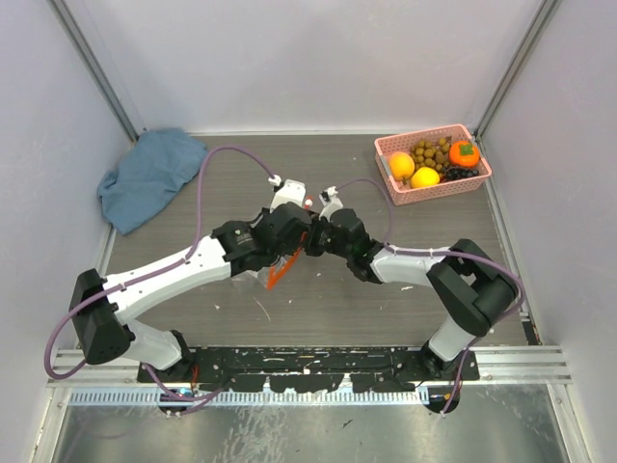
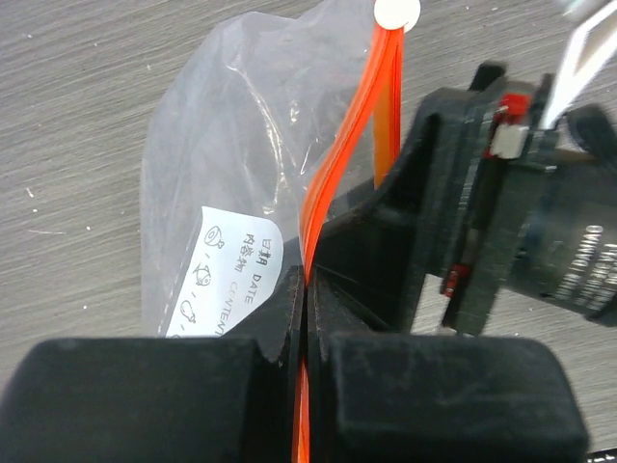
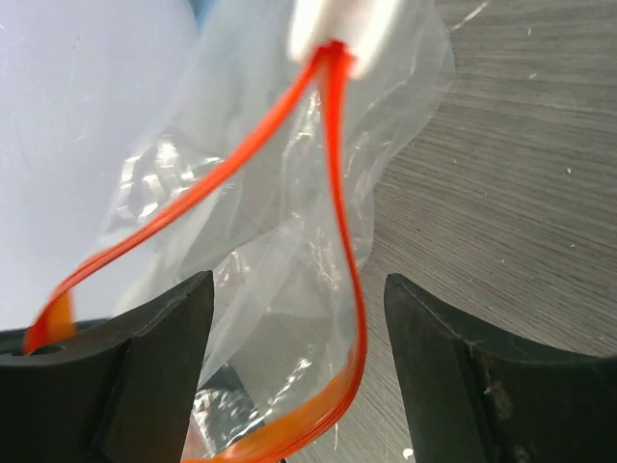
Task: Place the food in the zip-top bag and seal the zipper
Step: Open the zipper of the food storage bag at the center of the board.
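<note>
A white label on the zip-top bag carries the printed word "DATE" beside Chinese characters. A second line starts "CONTEN" before the finger cuts it off, and there are small line drawings next to it.

The left gripper is closed tight, its two pads pinching the orange-red zipper. The strip runs straight out from between the pads to a white slider at its far end. The clear bag hangs off to the left of these jaws, with the label just beyond the left pad.

The right gripper stands wide open and grips nothing. The bag's mouth lies between its fingers, parted into a loop. One strand of the zipper curves down the gap nearer the right finger, and the other sweeps out to the left finger's outer edge.

From above, the left arm stretches forward and rightward from its base. The right arm folds at the elbow and reaches leftward, so the two grippers meet nose to nose over the middle of the table.

The food sits well apart from both jaws in the pink basket: the orange-peach round one, the yellow one, the orange one with green top and the grapes.
</note>
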### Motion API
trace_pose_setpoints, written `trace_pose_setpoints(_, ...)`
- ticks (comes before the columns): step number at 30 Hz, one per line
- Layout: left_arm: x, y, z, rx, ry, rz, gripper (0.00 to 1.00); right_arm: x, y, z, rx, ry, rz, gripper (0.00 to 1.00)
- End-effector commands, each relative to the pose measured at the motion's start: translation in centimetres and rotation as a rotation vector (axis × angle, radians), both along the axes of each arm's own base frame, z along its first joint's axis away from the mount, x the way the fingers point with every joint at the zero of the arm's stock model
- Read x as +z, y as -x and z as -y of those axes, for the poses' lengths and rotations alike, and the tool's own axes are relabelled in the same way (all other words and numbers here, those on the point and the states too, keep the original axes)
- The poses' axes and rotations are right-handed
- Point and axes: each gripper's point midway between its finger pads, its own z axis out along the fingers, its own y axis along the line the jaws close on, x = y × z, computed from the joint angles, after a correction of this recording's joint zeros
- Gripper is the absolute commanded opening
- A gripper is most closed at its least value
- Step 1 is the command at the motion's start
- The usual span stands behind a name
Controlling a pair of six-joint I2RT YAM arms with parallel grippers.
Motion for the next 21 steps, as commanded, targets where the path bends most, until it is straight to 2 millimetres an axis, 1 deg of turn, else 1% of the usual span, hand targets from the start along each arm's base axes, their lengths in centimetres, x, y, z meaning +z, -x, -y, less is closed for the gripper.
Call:
trace_pose_setpoints(1, 1.5, -0.2, 1.4, -0.003, 0.104, 0.033, 0.00, 1.6, -0.7, -2.1, 0.018, -0.068, 0.039, 0.76)
trace_pose_setpoints(5, 2.0, -0.2, 1.2, -0.001, 0.113, 0.042, 0.00, -1.5, -1.6, -1.5, -0.026, 0.033, 0.016, 0.70)
trace_pose_setpoints(10, 2.7, -0.1, 0.1, 0.014, 0.094, 0.058, 0.00, -5.7, -2.6, 1.1, -0.116, 0.235, 0.002, 0.59)
trace_pose_setpoints(13, 3.2, -0.1, -0.7, 0.026, 0.074, 0.076, 0.00, -7.2, -3.1, 2.8, -0.156, 0.355, 0.013, 0.53)
trace_pose_setpoints(15, 3.8, -0.1, -1.1, 0.033, 0.068, 0.092, 0.00, -7.9, -3.3, 3.7, -0.175, 0.419, 0.019, 0.48)
trace_pose_setpoints(18, 4.7, -0.2, -1.8, 0.042, 0.059, 0.113, 0.00, -8.9, -3.6, 5.2, -0.195, 0.525, 0.021, 0.45)
trace_pose_setpoints(21, 5.2, -0.2, -2.2, 0.047, 0.051, 0.127, 0.00, -9.4, -3.8, 6.3, -0.212, 0.604, 0.025, 0.43)
